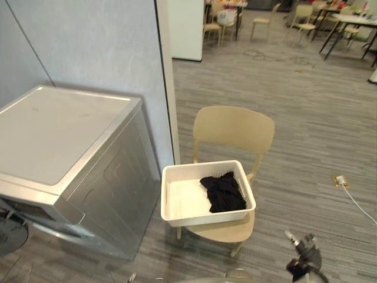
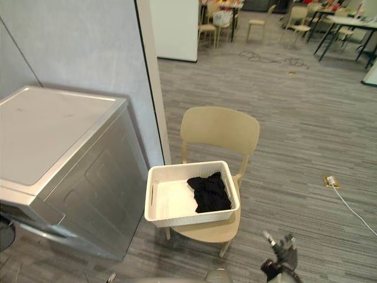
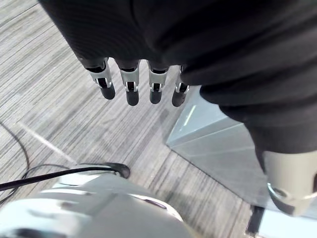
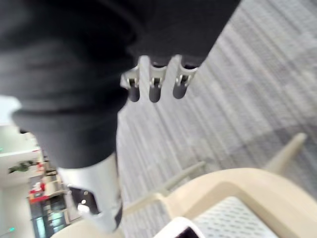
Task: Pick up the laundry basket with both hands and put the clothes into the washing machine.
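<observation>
Basket (image 1: pixel 203 217), ctr frame: stiff, prob. light, soft clothes (image 1: pixel 224 192) inside; grip opp. side rims; left hand (image 3: pixel 131 85), right hand (image 4: pixel 155 87) uncurled, empty.

You see the left hand (image 3: pixel 163 39) and right hand (image 4: pixel 84 54) under dark ribbed covers, their silver fingers (image 3: pixel 130 82) dark-tipped.

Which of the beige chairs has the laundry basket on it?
The nearest chair, beside the washing machine: the white laundry basket sits on its seat. The far chairs stand by tables.
</observation>
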